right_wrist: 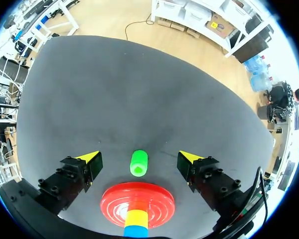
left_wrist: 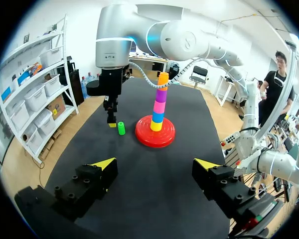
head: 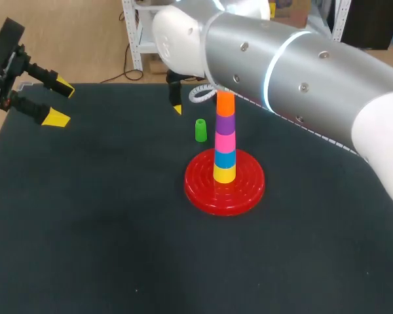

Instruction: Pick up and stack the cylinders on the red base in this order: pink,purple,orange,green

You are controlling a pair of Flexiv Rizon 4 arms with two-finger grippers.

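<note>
One green cylinder is standing upright on the bench beside the red base; the right claw is hovering above it, fingers apart.

Table: dark charcoal top, matte, faintly speckled. Far edge runs straight, left to right; far left corner slants off at an angle. Light even and diffuse, soft faint shadows on the surface.
</note>
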